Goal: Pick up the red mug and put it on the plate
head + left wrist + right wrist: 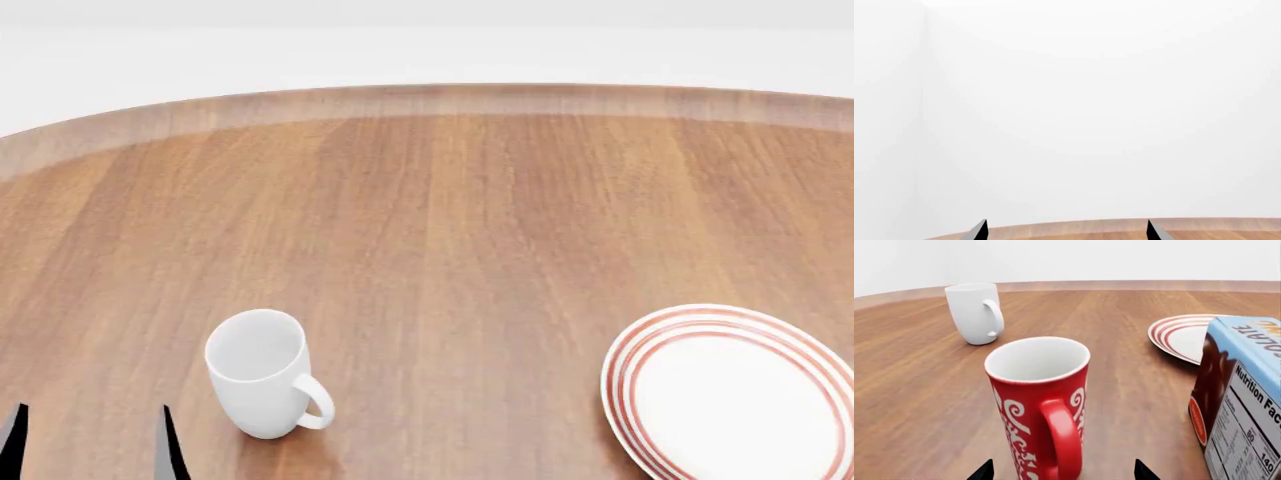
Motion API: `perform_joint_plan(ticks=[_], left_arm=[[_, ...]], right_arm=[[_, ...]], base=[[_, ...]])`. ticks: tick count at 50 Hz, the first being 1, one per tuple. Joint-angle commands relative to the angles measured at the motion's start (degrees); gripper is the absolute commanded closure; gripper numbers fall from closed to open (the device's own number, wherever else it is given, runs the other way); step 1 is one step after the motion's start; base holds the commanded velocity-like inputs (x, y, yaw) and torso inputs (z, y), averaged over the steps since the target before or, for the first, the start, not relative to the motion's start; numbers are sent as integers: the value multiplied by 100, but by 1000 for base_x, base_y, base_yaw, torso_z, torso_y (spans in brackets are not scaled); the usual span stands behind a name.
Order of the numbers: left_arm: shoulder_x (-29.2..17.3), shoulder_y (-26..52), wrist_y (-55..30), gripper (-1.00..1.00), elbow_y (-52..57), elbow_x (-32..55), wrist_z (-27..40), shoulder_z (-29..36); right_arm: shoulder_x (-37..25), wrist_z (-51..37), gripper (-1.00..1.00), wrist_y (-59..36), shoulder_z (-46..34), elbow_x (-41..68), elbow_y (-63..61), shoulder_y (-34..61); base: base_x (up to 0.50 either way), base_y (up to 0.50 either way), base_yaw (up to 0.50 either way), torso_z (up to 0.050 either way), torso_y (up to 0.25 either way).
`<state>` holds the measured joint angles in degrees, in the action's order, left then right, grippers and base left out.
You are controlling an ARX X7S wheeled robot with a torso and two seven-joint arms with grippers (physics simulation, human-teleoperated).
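The red mug [1037, 400], with a white swirl pattern and a white inside, stands upright on the wooden table, its handle turned toward the right wrist camera. My right gripper [1062, 472] is open, and the mug stands just ahead of its two fingertips, between their lines. The plate [1181, 335] with red rings lies beyond the mug; in the head view it [731, 392] sits at the near right. The red mug and the right gripper are out of the head view. My left gripper [91, 450] is open and empty at the near left; the left wrist view shows it [1066, 232] facing the white wall.
A plain white mug [262, 375] stands upright by the left gripper, its handle to the right; it also shows in the right wrist view [976, 312]. A blue and brown chocolate box [1244, 400] stands close beside the red mug. The table's far edge [441, 95] curves.
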<state>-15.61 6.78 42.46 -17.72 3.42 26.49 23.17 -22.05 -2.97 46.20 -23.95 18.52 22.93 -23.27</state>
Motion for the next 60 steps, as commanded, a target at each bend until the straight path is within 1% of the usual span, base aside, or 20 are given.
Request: perform_joint_plan(ticks=[1,13,21,41,42,50,60], left_arm=[[-9,6,10,-100,-5,5,13,17],[-16,12,28,-100,-13,9,27,32],[-21,15,36,-100,-17,9,39,41],[-35,22,40,-100,-19,17,64,65],[-35,23,43,-100,-21,16,66,66],[-40,27,53,-100,-26,15,78,75],[-47,30,52,-100,-25,17,90,87]], right_arm=[[31,28,-100,44,5,30,80,19],[108,94,-100,12,-22,102,168,144],[215,284,-100,133,-44,203,502,337],[169,191,-100,28,-27,155,293,254],[169,171,100,21,-20,131,290,256],[122,98,100,-52,-19,97,119,164],[165,177,100,20,-8,143,329,252]], base=[[0,0,0,0,0],[0,0,0,0,0],[0,0,0,0,0],[0,0,0,0,0],[0,0,0,0,0],[0,0,0,0,0],[0,0,0,0,0]])
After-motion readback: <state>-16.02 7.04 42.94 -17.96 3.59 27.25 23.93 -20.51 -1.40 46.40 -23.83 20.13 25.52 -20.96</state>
